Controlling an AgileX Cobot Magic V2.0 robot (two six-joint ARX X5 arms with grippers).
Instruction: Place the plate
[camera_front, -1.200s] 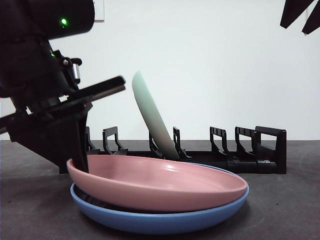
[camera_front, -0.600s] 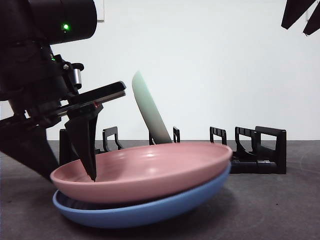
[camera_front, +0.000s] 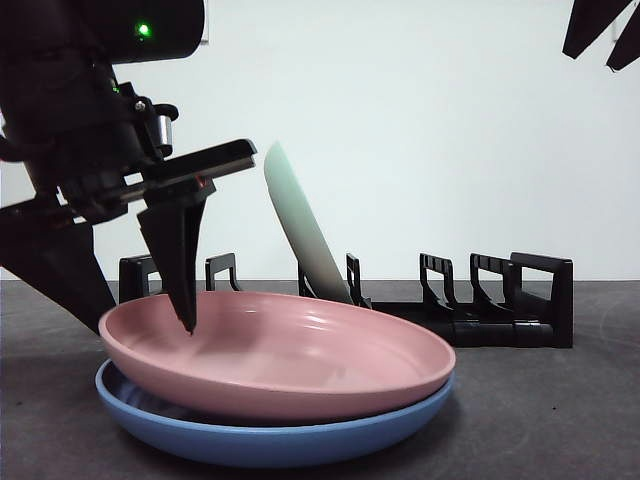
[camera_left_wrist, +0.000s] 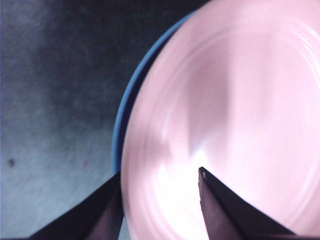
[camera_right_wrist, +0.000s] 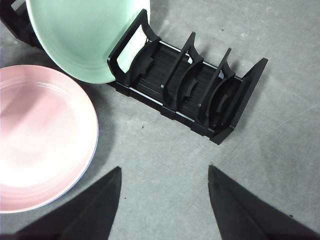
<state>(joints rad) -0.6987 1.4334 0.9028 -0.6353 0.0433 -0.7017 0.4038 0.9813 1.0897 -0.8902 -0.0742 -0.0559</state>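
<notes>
- The left gripper (camera_front: 140, 305) has its two black jaws part open around the rim of the round pink plate (camera_front: 275, 350), one jaw inside the dish and one under the edge.
- The pink plate sits in the round blue plate (camera_front: 270, 435), which rests on the dark grey surface (camera_front: 560, 420). The side by the jaws looks tipped up a little (only just).
- The step in hand looks like the letting go: the plate is not held and still sits on the blue one.
- The next move likely calls for drawing the left gripper away, leaving the pink plate in the blue one.
- A pale green plate (camera_right_wrist: 85, 35) stands leaning in one slot of the rack already.
- The blue plate could get dragged along if the letting go is not clean.
- The right gripper (camera_right_wrist: 165, 175) waits high above the surface near the rack, jaws wide apart, holding nothing.
</notes>
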